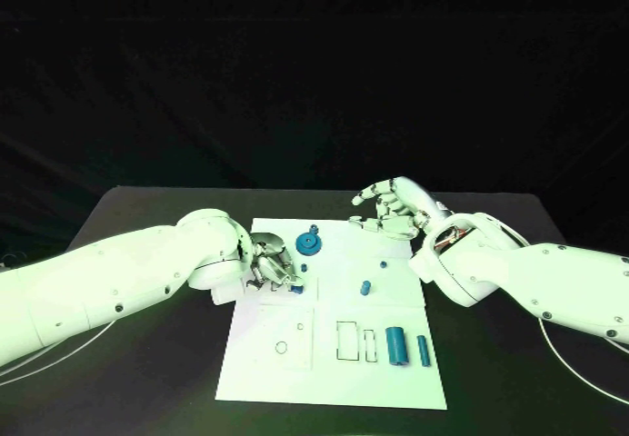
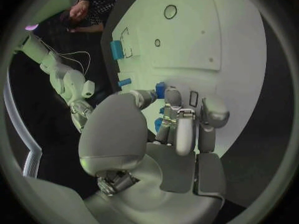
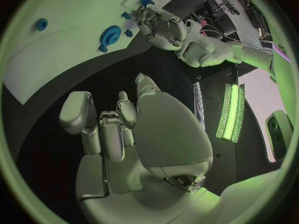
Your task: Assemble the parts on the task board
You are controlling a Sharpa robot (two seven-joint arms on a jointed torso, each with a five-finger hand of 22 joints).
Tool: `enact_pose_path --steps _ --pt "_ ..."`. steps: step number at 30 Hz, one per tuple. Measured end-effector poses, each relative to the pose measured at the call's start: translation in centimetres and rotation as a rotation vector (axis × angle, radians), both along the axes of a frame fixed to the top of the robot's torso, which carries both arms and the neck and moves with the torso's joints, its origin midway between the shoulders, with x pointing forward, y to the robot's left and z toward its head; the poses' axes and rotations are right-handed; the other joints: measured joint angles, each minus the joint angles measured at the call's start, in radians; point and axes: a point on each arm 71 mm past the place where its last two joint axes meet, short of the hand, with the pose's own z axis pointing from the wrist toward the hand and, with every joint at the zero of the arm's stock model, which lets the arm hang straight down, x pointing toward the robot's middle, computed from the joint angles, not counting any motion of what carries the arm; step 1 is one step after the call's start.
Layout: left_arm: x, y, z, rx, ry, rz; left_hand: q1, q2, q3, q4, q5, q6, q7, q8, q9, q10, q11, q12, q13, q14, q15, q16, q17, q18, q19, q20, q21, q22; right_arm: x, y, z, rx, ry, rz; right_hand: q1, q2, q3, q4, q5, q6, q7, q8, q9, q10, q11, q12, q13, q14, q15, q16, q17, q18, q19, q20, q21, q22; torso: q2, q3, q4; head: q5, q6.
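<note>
Head view: white task board (image 1: 380, 363) mid-table, flat matte plate w/ outlined slots. Left hand (image 1: 269, 263) down on board's left edge, fingers curled round small blue part (image 1: 296, 290); looks pinched, can't confirm. Blue gear (image 1: 309, 242) just beside it. Right hand (image 1: 394, 207) hovers off board's far right corner, fingers curled, holding nothing. Blue cylinder (image 1: 396, 346) + pin (image 1: 424, 350) near front slots.

Left wrist view: fingertips (image 2: 161, 90) touching blue part. Parts prob light, rigid, smooth plastic; grip by sides.

Right wrist view: right hand part open, fingers curled, gear (image 3: 111, 35) toothed, round.
</note>
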Motion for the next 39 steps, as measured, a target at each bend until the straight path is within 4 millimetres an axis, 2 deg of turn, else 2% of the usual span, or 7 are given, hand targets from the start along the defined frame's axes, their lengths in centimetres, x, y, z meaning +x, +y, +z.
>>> enact_pose_path --steps 8,12,14,18,23,27,39 --pt "-0.1 0.3 0.0 -0.007 0.006 0.010 -0.016 -0.008 0.013 -0.013 0.003 0.000 0.000 0.007 0.026 0.008 0.004 0.000 0.008 0.000 0.000 0.003 0.000 0.000 0.000 0.000 0.006 0.005 0.0 0.0 -0.1 -0.001 0.002 -0.001 0.000 0.000 0.002 -0.002 0.000 0.000 0.000 0.000 0.000 0.000 0.000 0.000 0.000 0.000 0.000 0.000 0.000 0.000 0.000 0.000 0.000 -0.001 0.000 0.0001 -0.0002 0.002 0.000" --pt "-0.2 0.7 0.1 -0.017 0.001 0.027 -0.046 -0.024 0.014 -0.014 0.088 0.005 -0.005 0.015 0.077 0.041 -0.002 0.014 0.032 0.000 0.000 0.016 0.000 0.000 0.022 -0.004 0.024 0.033 0.0 -0.1 -0.1 -0.001 0.003 -0.002 0.000 0.000 0.002 -0.002 0.006 0.000 0.000 0.000 -0.001 0.000 0.000 0.000 0.000 0.000 0.000 0.000 0.000 0.000 0.000 0.000 0.000 -0.001 0.000 0.0006 -0.0001 0.003 0.000" --pt "-0.3 1.0 0.3 -0.024 -0.004 0.038 -0.056 -0.035 0.051 -0.056 0.115 0.014 -0.008 0.015 0.078 0.048 -0.004 0.016 0.040 0.002 -0.002 0.018 0.000 0.000 0.029 -0.007 0.027 0.045 0.0 -0.2 -0.1 -0.001 0.003 -0.003 0.000 0.000 0.002 -0.002 0.006 0.000 0.000 0.000 -0.001 0.000 0.000 0.003 0.000 0.000 0.000 0.000 0.000 0.000 0.000 0.000 0.000 -0.001 0.000 0.0007 0.0002 0.003 0.000" --pt "-0.5 1.4 0.5 -0.038 -0.018 0.057 -0.073 -0.051 0.039 -0.068 0.194 0.034 -0.013 0.015 0.078 0.073 -0.009 0.027 0.057 0.000 -0.007 0.027 0.000 -0.016 0.053 -0.012 0.048 0.079 0.0 -0.3 -0.2 -0.002 0.004 -0.006 0.000 0.000 0.002 -0.002 0.006 -0.002 0.002 0.000 -0.001 0.000 0.000 0.003 0.000 0.000 0.000 0.000 0.000 0.000 0.000 0.000 0.000 -0.001 -0.001 0.0013 0.0010 0.003 -0.002" --pt "-0.8 1.5 0.9 -0.052 -0.047 0.065 -0.083 -0.062 0.030 -0.077 0.261 0.051 -0.018 0.015 0.078 0.090 -0.011 0.034 0.073 0.000 -0.015 0.038 0.000 -0.016 0.075 -0.017 0.065 0.113 0.0 -0.5 -0.2 -0.003 0.004 -0.010 0.000 0.000 0.002 -0.002 0.006 -0.003 0.003 0.000 -0.001 0.000 0.000 0.003 0.000 0.000 0.000 0.000 0.000 0.000 0.000 0.000 0.000 -0.001 0.000 0.0009 0.0014 0.006 -0.004" --pt "-1.0 1.3 1.1 -0.054 -0.078 0.056 -0.092 -0.071 0.025 -0.082 0.299 0.060 -0.020 0.015 0.078 0.104 -0.017 0.037 0.083 0.001 -0.020 0.038 0.000 -0.016 0.085 -0.022 0.074 0.134 0.0 -0.6 -0.2 -0.004 0.005 -0.013 0.000 0.000 0.002 -0.002 0.005 -0.007 0.000 0.000 -0.002 0.000 0.000 0.003 0.000 0.000 0.000 0.000 0.000 0.000 0.000 0.000 0.000 -0.001 0.000 0.0008 0.0010 0.008 -0.007" --pt "-1.0 0.4 1.5 0.007 -0.175 -0.002 -0.101 -0.079 0.022 -0.086 0.341 0.078 -0.023 0.009 0.078 0.122 -0.018 0.037 0.091 0.000 -0.022 0.038 0.000 -0.016 0.097 -0.025 0.080 0.155 -0.1 -0.8 -0.3 -0.005 0.008 -0.018 0.000 0.000 0.002 -0.002 0.005 -0.007 0.000 0.000 -0.002 0.000 0.000 0.003 0.000 0.000 0.000 0.000 0.000 0.000 0.000 0.000 0.000 -0.001 0.001 0.0001 0.0003 0.010 -0.012"
